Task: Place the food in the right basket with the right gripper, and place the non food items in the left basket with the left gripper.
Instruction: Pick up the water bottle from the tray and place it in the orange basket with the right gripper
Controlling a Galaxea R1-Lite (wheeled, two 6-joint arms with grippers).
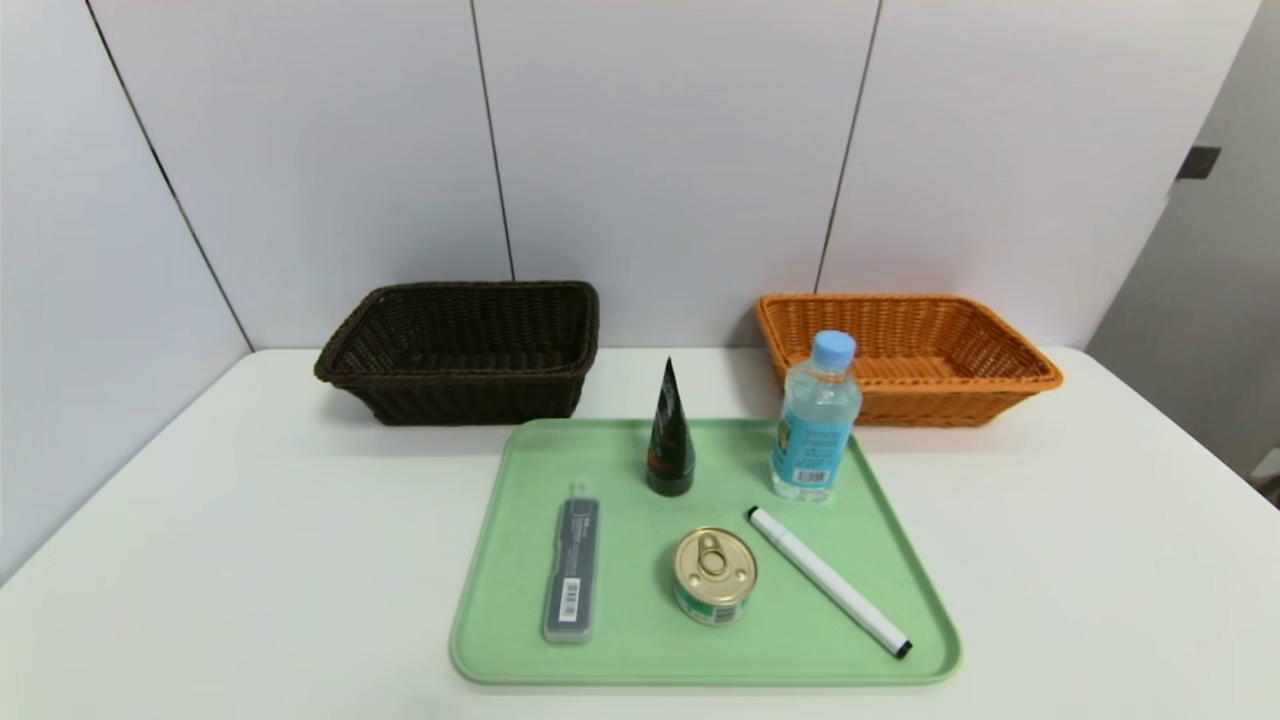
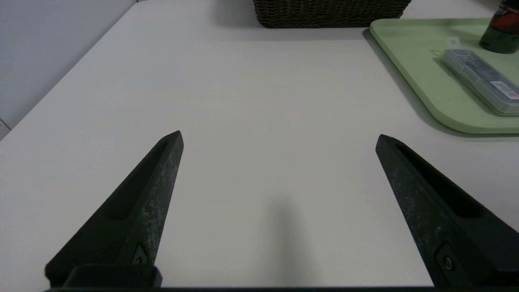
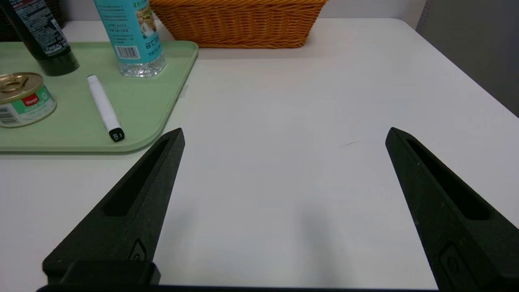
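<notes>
On white table [image 1: 250, 560], before pale panels [image 1: 670, 140]; both tools, left [image 2: 279, 136] and right [image 3: 285, 129], wide open, gripping nothing, seemingly above tabletop.

Green tray [image 1: 620, 660] — two wicker baskets [image 1: 480, 400] behind

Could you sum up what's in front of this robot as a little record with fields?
tray: green tray
standing on tray: water bottle, black squeeze tube, ring-pull can
lying on tray: white marker, slim plastic case
left basket: dark brown wicker
right basket: orange wicker
left end effector: open, over table
right end effector: open, over table
</notes>
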